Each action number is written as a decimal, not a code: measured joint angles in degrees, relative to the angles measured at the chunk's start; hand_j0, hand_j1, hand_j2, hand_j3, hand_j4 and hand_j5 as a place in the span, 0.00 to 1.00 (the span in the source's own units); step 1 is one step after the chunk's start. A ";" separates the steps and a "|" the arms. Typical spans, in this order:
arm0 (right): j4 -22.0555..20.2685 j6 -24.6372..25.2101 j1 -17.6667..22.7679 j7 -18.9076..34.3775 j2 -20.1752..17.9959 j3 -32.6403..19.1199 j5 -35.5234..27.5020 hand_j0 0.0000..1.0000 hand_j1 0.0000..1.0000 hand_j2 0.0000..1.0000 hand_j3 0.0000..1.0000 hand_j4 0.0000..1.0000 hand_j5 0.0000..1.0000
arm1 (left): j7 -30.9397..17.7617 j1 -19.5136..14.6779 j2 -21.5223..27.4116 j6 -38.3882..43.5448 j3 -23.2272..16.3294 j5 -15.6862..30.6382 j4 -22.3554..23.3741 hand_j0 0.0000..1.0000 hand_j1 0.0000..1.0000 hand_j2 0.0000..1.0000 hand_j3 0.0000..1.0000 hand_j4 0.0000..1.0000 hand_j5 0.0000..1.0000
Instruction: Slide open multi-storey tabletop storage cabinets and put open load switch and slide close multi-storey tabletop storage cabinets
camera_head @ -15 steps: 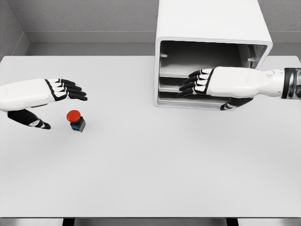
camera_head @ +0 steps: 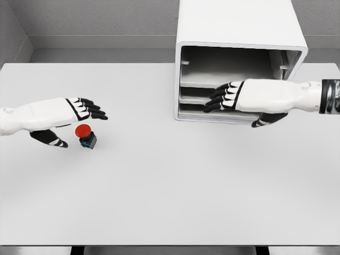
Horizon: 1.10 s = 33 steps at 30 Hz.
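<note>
Two white arms reach over a pale grey table (camera_head: 170, 196), one from each side of the frame. The left hand (camera_head: 69, 116) sits at the middle left, palm down, its black-tipped fingers (camera_head: 94, 110) stretched out flat and close together, holding nothing. Its thumb (camera_head: 53, 139) hangs lower and points toward the right. Just below the fingertips and right of the thumb stands the load switch (camera_head: 85, 136), a small dark block with a round red button on top and a touch of blue on its side. It rests on the table left of centre, apart from the hand, though the fingers hover close above it.

At the upper right of the frame stands the white storage cabinet (camera_head: 234, 26), its front open so that the grey shelves (camera_head: 199, 85) inside show. The right hand (camera_head: 249, 98) lies across the lower part of that opening, fingers extended toward the left and loosely spread, gripping nothing that can be seen. Its dark thumb (camera_head: 265, 120) drops below the palm, in front of the cabinet's bottom edge. Whether the fingers touch a shelf cannot be told.
</note>
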 measured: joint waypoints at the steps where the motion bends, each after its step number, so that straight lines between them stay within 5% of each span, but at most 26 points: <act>1: -0.01 0.00 0.00 0.41 0.03 0.03 0.00 1.00 1.00 1.00 1.00 1.00 1.00 | 0.03 -0.09 -0.34 0.00 -0.25 -1.13 0.45 1.00 1.00 1.00 1.00 1.00 1.00; 15: 1.05 0.79 -2.46 6.92 1.47 -0.35 -4.33 1.00 1.00 1.00 1.00 1.00 1.00 | 0.10 -1.14 -3.97 0.01 -1.56 -6.90 1.59 1.00 1.00 1.00 1.00 1.00 1.00; 23: 5.38 6.01 -2.81 9.02 2.89 -0.33 -11.05 1.00 1.00 1.00 1.00 1.00 1.00 | 0.13 -1.32 -4.72 0.00 -2.81 -7.66 4.66 1.00 1.00 1.00 1.00 1.00 1.00; 33: 10.91 10.14 -3.08 10.38 6.74 -0.17 -12.32 1.00 1.00 1.00 1.00 1.00 1.00 | 0.18 -1.76 -5.88 0.00 -4.21 -7.60 8.34 0.95 0.95 0.95 0.95 0.95 0.95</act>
